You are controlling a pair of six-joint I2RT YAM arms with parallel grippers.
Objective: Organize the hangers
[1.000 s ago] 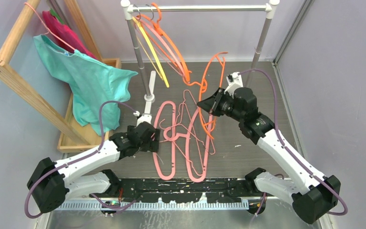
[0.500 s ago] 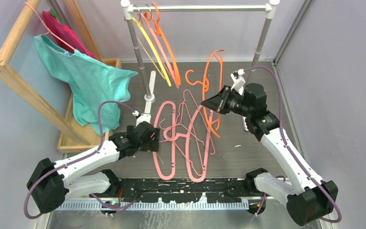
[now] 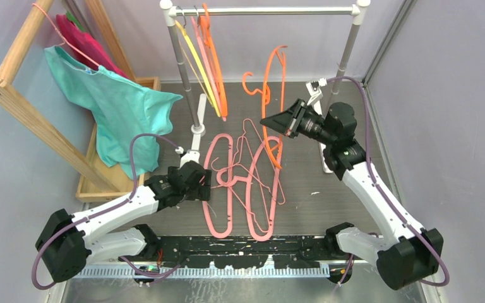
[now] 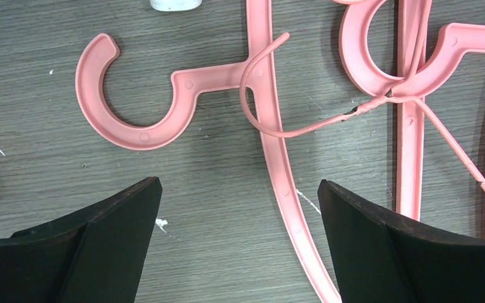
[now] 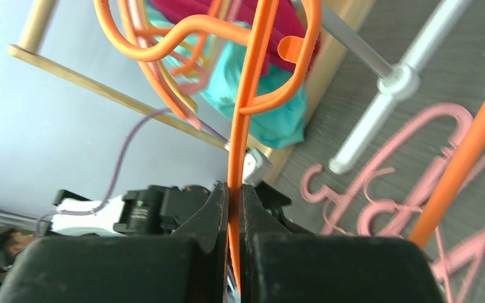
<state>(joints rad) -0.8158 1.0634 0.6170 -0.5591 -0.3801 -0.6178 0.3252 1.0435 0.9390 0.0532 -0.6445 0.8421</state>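
The right claw is pinching a thin orange plastic hook-top hanger, holding it aloft on end, hook jutting toward the left edge. The far-edge metal rail, nearer this arm, is carrying yellow, pink and orange hangers. The left claw is hovering spread above pink plastic hangers lying mid-worktop.
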